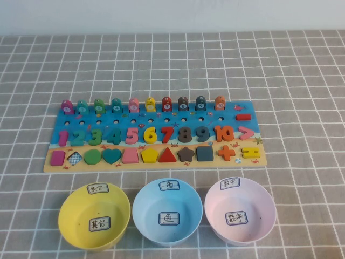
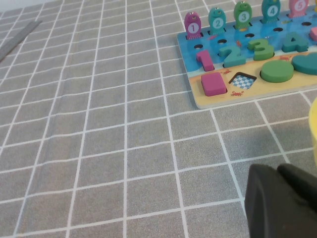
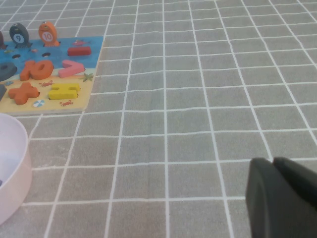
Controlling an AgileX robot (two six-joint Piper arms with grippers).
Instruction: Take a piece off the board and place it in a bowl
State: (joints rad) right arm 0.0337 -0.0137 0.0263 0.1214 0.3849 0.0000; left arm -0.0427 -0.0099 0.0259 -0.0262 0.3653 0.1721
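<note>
The magenta-purple rounded-square piece (image 1: 57,158) lies in the leftmost slot of the board's tan strip; it also shows in the left wrist view (image 2: 213,83). The long blue and tan board (image 1: 178,165) lies across the middle of the table. The yellow bowl (image 1: 75,216) with two white labels stands empty in front of the board's left end. Neither arm shows in the high view. My left gripper (image 2: 277,168) is shut and empty, low over the cloth, to the left of the board and the yellow bowl's rim (image 2: 313,124). My right gripper (image 3: 272,161) is shut and empty over the cloth, to the right of the board (image 3: 84,89).
A light blue bowl (image 1: 167,211) and a pink bowl (image 1: 240,209) stand in a row with the yellow one. The pink bowl's rim shows in the right wrist view (image 3: 10,168). A checkered empty slot (image 1: 75,158) is next to the magenta piece. Grey checked cloth covers the table.
</note>
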